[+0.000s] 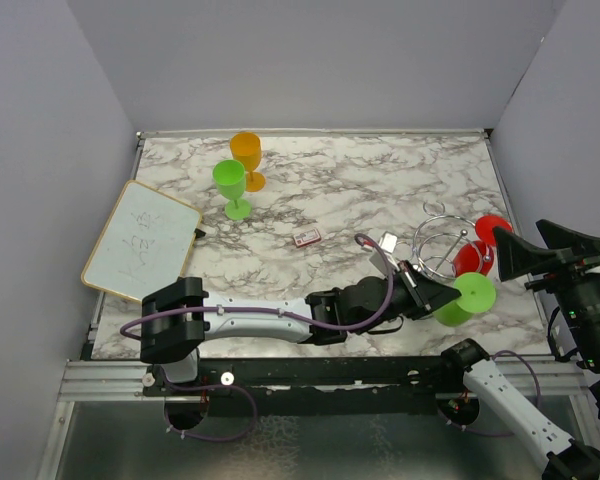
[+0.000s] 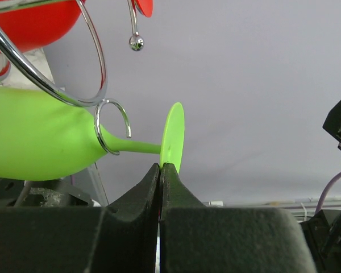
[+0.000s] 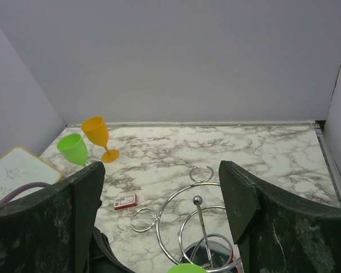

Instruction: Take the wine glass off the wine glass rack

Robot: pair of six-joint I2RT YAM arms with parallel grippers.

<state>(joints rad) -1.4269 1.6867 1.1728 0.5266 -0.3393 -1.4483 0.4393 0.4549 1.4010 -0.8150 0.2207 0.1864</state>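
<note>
Marbled worktop (image 1: 380, 190), right side: lime-green plastic wine glass (image 2: 40, 139) hangs on chrome wire rack (image 3: 198, 200). Left claw (image 2: 159, 170), pinched together at its foot, could shove and tip the rack; right claw (image 3: 162, 166) gapes.

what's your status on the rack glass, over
Left gripper shut, tips at green wine glass foot. Right gripper open, empty. Glass on wine glass rack, stem through a ring. Red glass hangs close by.
</note>
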